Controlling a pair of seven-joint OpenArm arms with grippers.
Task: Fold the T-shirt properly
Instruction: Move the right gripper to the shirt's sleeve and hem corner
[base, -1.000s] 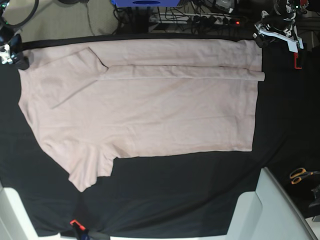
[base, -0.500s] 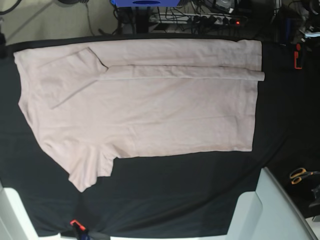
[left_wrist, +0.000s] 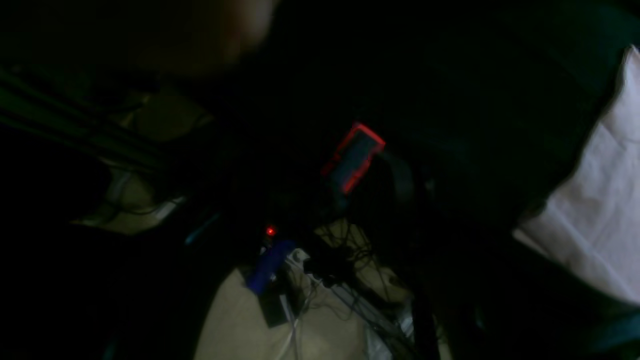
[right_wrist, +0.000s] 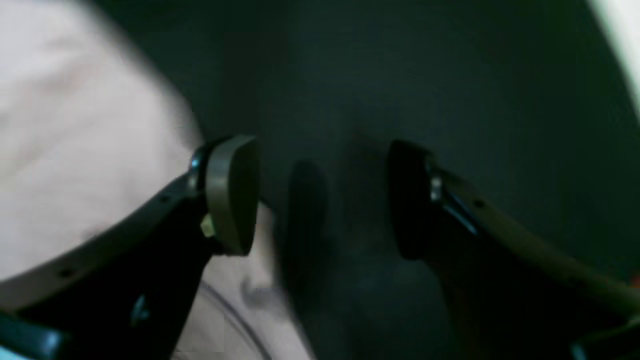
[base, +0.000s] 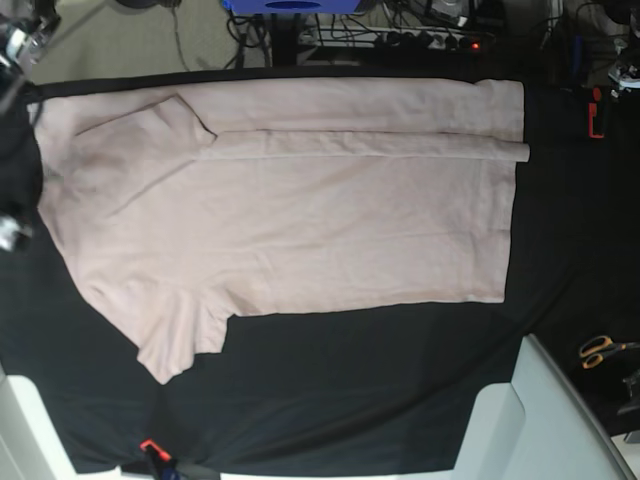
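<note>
T-shirt (base: 300, 210): flat on my tablecloth (base: 380, 390), far edge folded over.
Scissors (base: 600, 350): on tablecloth, right of T-shirt, well apart.

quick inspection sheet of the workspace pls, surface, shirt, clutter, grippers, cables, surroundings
surface: black tablecloth covers the table.
job's things: pale pink T-shirt lies flat, its far long edge folded inward with that sleeve tucked in; the near sleeve is spread out.
clutter: orange-handled scissors at the base view's right edge; a red clamp at the far right.
grippers: right gripper open, nothing between its fingers, over the cloth beside the shirt edge; left gripper visible at the base view's top left, its wrist view dim.
cables: a tangle of cables and a power strip behind the table.
surroundings: blue object beyond the far edge; white panels at the near corners.
</note>
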